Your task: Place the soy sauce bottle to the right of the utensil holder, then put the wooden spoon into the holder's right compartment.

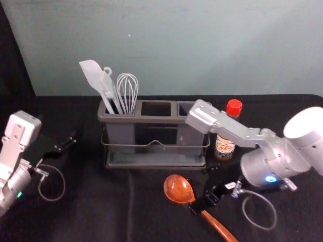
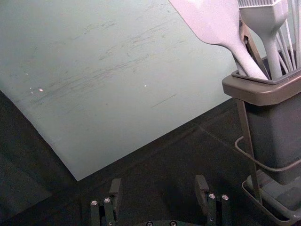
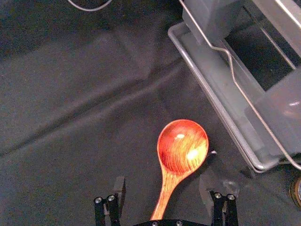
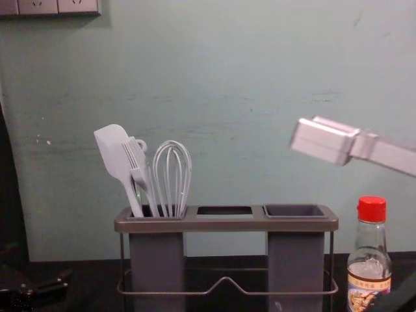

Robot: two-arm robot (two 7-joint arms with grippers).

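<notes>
Open right end effector overhangs one spoon; open left one and one bottle flank one holder.

1 red-capped glass bottle stands right of the grey rectangular plastic holder; long-handled white utensils fill its left compartment; 1 round-bowled brown wooden spoon lies before it.

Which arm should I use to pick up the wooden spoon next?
Right, I'd judge: the right gripper is open by the wooden spoon, whereas the left gripper is beyond the utensil holder's left end, farther from the spoon.
</notes>
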